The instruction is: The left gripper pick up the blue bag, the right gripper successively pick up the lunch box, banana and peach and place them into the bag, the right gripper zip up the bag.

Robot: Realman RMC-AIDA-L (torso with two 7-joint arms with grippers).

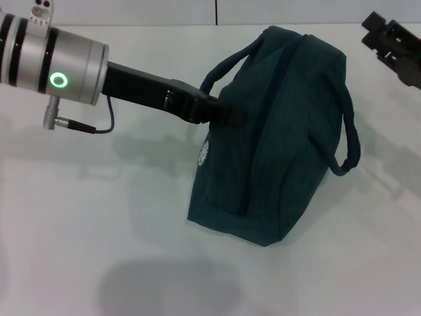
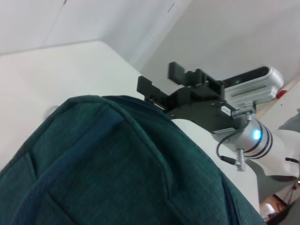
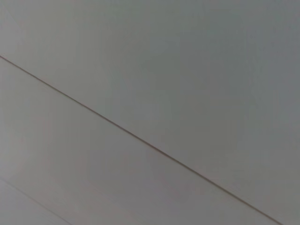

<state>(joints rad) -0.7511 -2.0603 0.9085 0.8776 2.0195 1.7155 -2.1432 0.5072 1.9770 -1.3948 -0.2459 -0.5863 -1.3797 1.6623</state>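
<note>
Left gripper (image 1: pixel 227 113): reached across from the left side of the table (image 1: pixel 99 217), tips pressed against the near side panel of the blue bag (image 1: pixel 276 145), close under one carrying strap (image 1: pixel 220 69). Whether the fingers are spread or pinching fabric cannot be told; the tips are lost against the dark cloth. The contact is judged to steady the bag and keep its top seam up for zipping.

Blue bag: seated on the table, right of centre, leaning slightly, zip line running along its upper ridge and apparently drawn closed. Second strap (image 1: pixel 352 141) hangs free on the right side. Lunch box, banana and peach are not seen outside; presumably they are inside.

Right gripper (image 1: pixel 395 46): raised at the far right edge, apart from the bag, fingers parted with nothing between them, as confirmed in the left wrist view (image 2: pixel 180 84).

Open room: bare table before and left of the bag; the right strap loop is judged a snag risk.
</note>
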